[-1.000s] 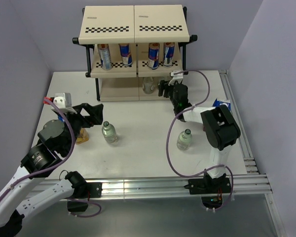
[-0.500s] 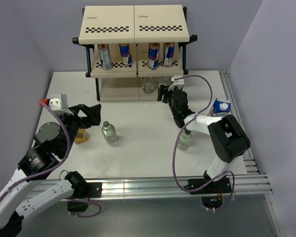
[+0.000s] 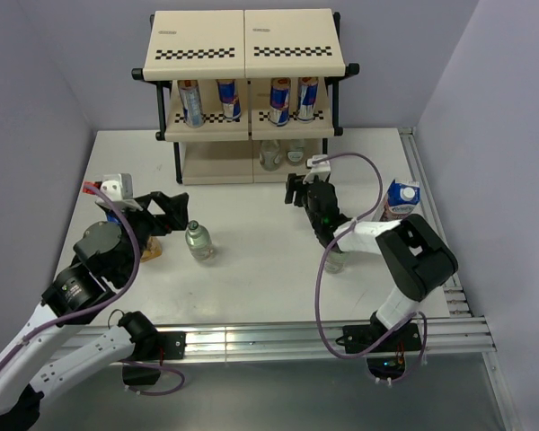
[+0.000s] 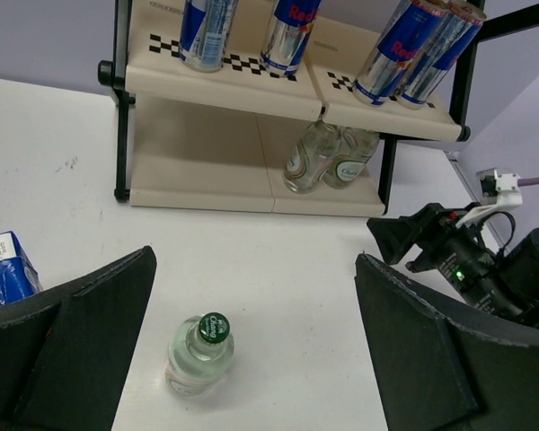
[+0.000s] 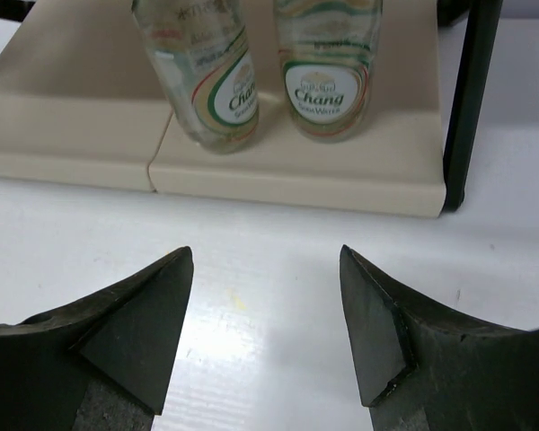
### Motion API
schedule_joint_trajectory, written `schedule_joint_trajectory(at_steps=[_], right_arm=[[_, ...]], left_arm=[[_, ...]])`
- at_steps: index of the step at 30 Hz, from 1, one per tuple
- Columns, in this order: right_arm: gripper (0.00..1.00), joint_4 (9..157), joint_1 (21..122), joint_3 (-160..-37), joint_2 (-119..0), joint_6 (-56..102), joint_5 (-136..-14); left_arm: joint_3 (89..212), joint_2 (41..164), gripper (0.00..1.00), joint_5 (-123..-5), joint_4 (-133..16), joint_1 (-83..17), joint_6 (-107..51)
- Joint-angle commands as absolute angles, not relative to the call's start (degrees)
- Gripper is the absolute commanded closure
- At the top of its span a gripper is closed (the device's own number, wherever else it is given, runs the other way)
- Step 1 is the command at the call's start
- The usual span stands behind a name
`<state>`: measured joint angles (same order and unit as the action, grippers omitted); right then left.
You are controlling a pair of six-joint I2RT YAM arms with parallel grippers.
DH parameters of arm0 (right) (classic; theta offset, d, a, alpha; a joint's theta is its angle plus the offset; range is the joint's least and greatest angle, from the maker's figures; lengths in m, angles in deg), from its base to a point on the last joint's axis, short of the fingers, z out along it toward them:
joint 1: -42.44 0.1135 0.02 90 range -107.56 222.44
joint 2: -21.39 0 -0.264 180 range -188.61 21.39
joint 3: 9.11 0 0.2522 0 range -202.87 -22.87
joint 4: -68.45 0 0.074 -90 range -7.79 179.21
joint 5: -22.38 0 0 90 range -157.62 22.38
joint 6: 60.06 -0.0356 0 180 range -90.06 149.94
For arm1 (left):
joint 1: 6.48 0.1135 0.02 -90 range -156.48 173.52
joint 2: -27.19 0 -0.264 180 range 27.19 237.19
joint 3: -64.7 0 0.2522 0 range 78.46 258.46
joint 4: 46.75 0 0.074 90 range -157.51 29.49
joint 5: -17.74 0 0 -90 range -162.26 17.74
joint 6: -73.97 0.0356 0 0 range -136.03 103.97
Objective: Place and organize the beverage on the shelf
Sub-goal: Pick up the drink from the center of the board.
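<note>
The small clear green-capped bottle [image 4: 200, 355] stands upright toward the table's [image 3: 251, 269] left edge, just ahead of the nearer, wide-open, empty left claw [image 4: 253, 269].

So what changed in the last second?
The right tool pulled back from the shelf, open and empty, and its arm no longer covers the carton. The left tool stayed open, almost in place. The cans, the shelf bottles and the loose bottle near it did not move.

Lab, walled white table [image 3: 260, 269], aluminium rails [image 3: 278, 337]
</note>
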<state>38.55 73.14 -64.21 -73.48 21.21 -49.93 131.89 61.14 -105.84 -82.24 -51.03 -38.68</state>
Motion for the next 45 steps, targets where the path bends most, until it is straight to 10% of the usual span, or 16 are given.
schedule_joint_trajectory(at_steps=[1, 24, 37, 45], right_arm=[[0.27, 34.75, 74.61, -61.99, -69.05, 20.1, -46.71], [0.26, 33.78, 75.75, -55.12, -65.01, 19.21, -46.17], [0.23, 70.29, 76.01, -69.26, -43.06, 19.58, -47.32], [0.0, 91.58, 76.28, -69.63, -25.29, 9.3, -46.33]], left_arm=[[131.63, 61.9, 0.01, -106.88, -80.2, -50.77, -39.41], [133.48, 69.81, 0.01, -93.81, -78.53, -33.66, -38.18], [133.65, 70.69, 0.01, -87.64, -80.1, -31.0, -38.45], [133.57, 67.72, 0.0, -85.18, -83.01, -31.35, -37.56]])
